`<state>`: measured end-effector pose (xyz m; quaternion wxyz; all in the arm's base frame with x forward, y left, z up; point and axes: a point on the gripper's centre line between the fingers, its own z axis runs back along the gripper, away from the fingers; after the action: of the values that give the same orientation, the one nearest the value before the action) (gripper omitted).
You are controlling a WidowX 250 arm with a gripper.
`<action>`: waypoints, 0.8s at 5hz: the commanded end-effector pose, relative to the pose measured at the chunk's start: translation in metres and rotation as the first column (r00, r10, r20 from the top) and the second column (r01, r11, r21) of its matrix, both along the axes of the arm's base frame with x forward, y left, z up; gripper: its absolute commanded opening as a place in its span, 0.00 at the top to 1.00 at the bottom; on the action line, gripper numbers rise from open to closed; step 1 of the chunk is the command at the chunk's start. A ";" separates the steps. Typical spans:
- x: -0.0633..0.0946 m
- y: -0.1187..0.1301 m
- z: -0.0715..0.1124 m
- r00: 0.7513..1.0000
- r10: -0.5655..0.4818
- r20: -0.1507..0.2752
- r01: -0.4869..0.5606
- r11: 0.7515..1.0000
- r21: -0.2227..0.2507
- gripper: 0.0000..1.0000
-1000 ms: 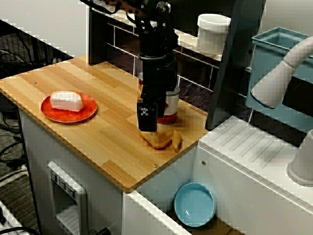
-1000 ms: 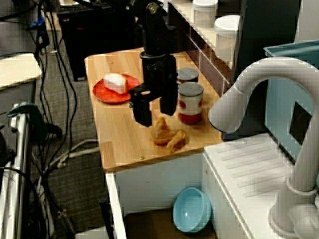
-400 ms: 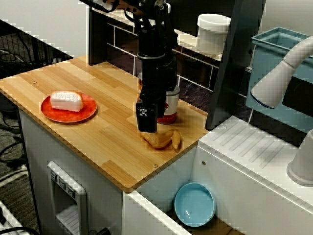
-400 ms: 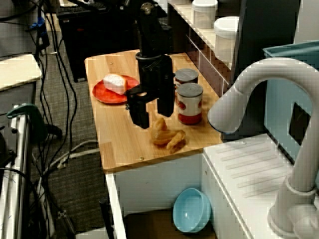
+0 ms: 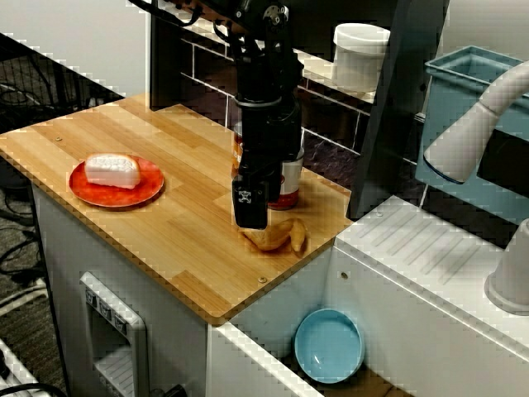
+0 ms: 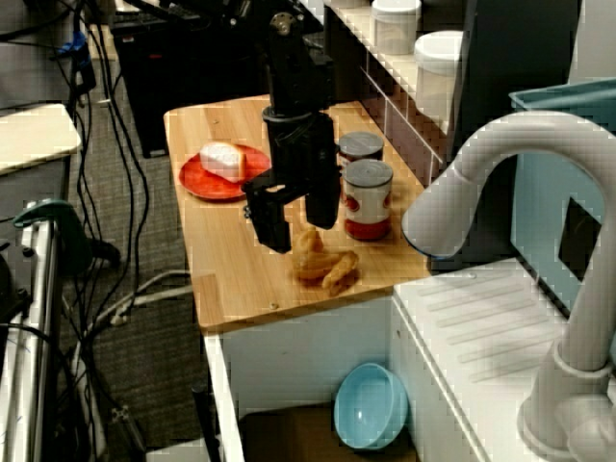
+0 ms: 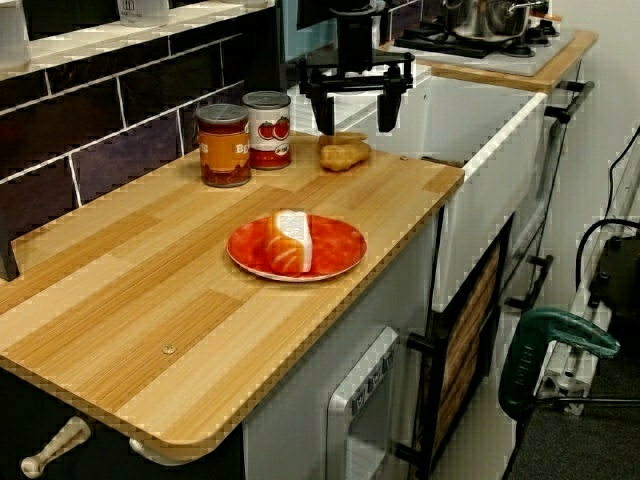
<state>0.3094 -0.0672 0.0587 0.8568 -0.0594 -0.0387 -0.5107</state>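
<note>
Lengthwise view down the counter gives me the clearest read: the black two-fingered gripper [image 7: 356, 118] hangs empty with its fingers spread wide, right over the golden-brown croissant-shaped pastry piece [image 7: 344, 152]. Its fingertips are just above the pastry's top and, as far as I can tell, not touching it. The pastry lies flat on the pale wooden countertop [image 7: 150, 300] near the corner by the sink. It is close to the red-labelled tomato tin [image 7: 267, 128], which stands right beside the orange-labelled tin [image 7: 222, 145]. In the view from the sink side, one finger [image 6: 272, 229] sits on the open-counter side of the pastry [image 6: 322, 262] and the other toward the tins. I judge the piece light, probably a moulded toy, and stiff enough not to crush. It looks smooth and curved, so it could squirt out of a pinch at its tapered ends. I'd take it across the thick middle, pads on the two long flanks. Well apart, the round red plate [image 7: 340, 232] carries a white-and-orange wedge [image 7: 290, 240]
</note>
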 end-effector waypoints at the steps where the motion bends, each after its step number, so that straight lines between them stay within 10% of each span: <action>1: 0.002 0.006 0.010 0.999 0.012 0.046 -0.012 1.000 0.004 0.00; 4: 0.009 0.005 -0.002 0.999 0.028 0.045 -0.029 0.999 0.026 0.00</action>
<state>0.3162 -0.0666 0.0363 0.8665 -0.0461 -0.0297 -0.4962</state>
